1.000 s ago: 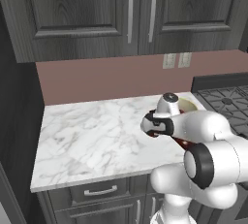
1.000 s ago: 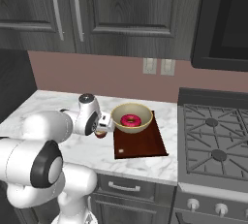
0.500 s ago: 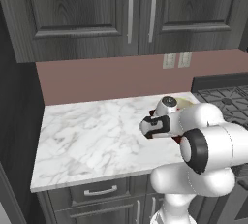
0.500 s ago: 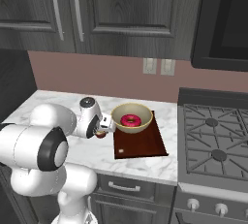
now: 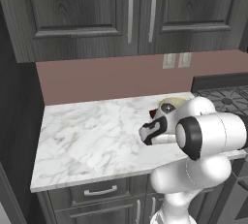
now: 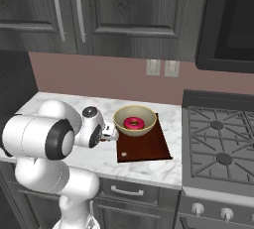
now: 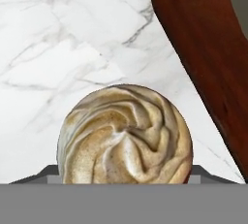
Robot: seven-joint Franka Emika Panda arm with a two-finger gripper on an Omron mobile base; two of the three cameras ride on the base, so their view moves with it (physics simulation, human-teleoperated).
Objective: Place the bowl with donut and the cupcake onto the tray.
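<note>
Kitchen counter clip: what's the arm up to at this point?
The bowl with the pink donut already sits on the tray. The arm is bent low beside the tray's left edge, its gripper right over the cupcake, which fills the hand view above marble counter. Whether the fingers have closed on it isn't visible.

**Bowl and donut on tray, cupcake off it**

Tan-yellow bowl (image 6: 135, 120) is sitting upright on the far end of the dark reddish-brown tray (image 6: 146, 148), pink-iced donut (image 6: 133, 123) lying flat inside. Cupcake (image 7: 125, 136), cream swirl top facing the hand camera, is showing over white marble worktop (image 7: 58, 39), just beside the tray edge (image 7: 203, 48).
</note>
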